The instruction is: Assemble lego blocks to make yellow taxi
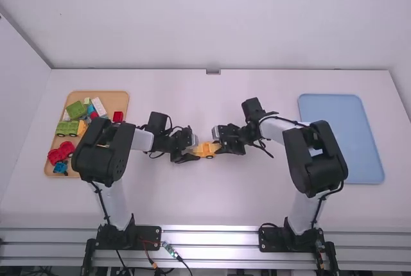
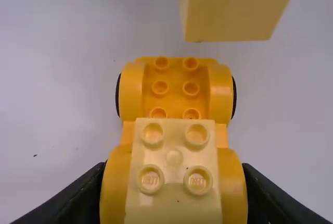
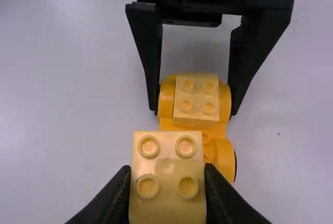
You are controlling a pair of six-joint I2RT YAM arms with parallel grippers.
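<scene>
Near the middle of the white table (image 1: 212, 205), both grippers attend to one small yellow toy car base (image 2: 176, 96). The left gripper (image 1: 195, 151) is part open around the base at one end, a finger on each side at the wheels. On that end sits a pale yellow block (image 2: 174, 153), its four studs facing up. The other end of the base carries exposed round studs between its wheel arches. The right gripper (image 1: 217, 142) is closed about a second pale yellow block (image 3: 167, 177), also studs up, held near the uncovered end; the left wrist view shows a gap between this block and the base. To the left of the left arm's gripper, an orange-brown tray (image 1: 99, 94) holds an assortment of pieces: green blocks (image 1: 75, 110), a white block (image 1: 99, 107), red pieces (image 1: 60, 153) and a small blue piece (image 1: 60, 167), some of them partly hidden by the left arm (image 1: 103, 154). On the opposite side, beyond the right arm (image 1: 316, 157), lies a light blue tray (image 1: 359, 135).
</scene>
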